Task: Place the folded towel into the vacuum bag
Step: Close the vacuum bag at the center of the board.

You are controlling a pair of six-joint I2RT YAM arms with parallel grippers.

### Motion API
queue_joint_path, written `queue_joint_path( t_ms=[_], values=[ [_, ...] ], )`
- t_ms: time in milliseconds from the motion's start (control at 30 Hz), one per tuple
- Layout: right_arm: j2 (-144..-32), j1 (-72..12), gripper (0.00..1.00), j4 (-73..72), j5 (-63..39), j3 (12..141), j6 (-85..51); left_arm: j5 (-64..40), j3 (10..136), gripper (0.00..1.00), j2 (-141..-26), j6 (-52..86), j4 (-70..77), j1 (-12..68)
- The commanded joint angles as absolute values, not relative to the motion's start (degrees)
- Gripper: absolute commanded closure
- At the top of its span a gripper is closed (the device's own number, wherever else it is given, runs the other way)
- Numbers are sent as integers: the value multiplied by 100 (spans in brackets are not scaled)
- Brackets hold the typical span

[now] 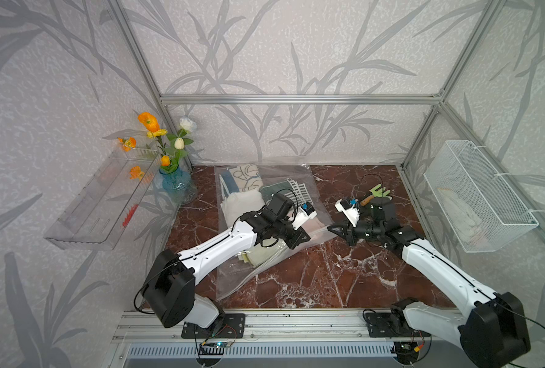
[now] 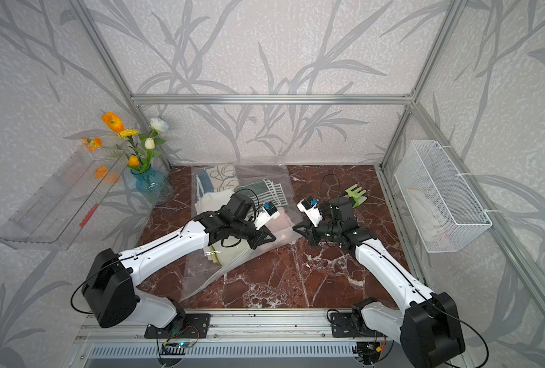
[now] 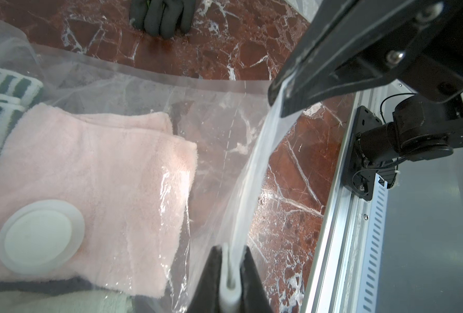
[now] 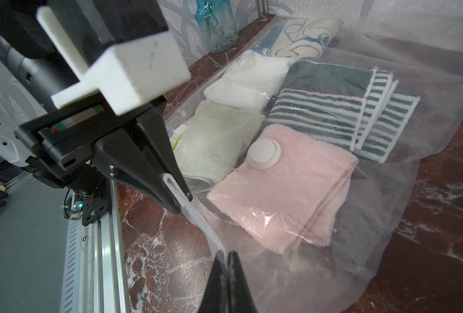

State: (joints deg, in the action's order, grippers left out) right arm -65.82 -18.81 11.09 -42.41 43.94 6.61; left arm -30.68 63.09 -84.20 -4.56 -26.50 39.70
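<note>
The bag is clear plastic, with a round white valve and a white strip on its edge. The pink towel is plain pale pink. The striped towel has dark green and white stripes. The white towel is plain, the yellow-green towel is very pale, and the printed towel is beige with blue line drawings. The bench is red-brown marble with white veins. The left claw and the right claw are black. The vase is blue glass, and the flowers are orange, yellow and white. The wallpaper is light grey with darker grey leaves.
</note>
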Motion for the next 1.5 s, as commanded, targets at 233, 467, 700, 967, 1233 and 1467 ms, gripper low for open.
queue_joint_path(
  t_ms=[233,467,700,967,1233,1467],
  values=[
    [-6301,-1532,100,846,-3365,4424,462,-2554,6239,92,-8392,-668,-4041,3885],
    [-6167,-1303,100,797,-3023,4347,265,-2359,6252,92,-8481,-729,-4154,3885],
    [-6071,-823,100,533,-2691,4147,-571,-2262,6203,93,-8551,-800,-4297,3879],
    [-6034,-502,100,826,-2035,4160,-953,-2131,6085,95,-8474,-835,-4387,3871],
    [-6134,-1173,77,1443,-2789,4503,432,-2084,5977,100,-8278,-861,-4139,3867],
    [-6191,-2394,52,3326,-2055,5686,2617,-2226,5471,100,-7485,-965,-3101,3867]
  ],
)
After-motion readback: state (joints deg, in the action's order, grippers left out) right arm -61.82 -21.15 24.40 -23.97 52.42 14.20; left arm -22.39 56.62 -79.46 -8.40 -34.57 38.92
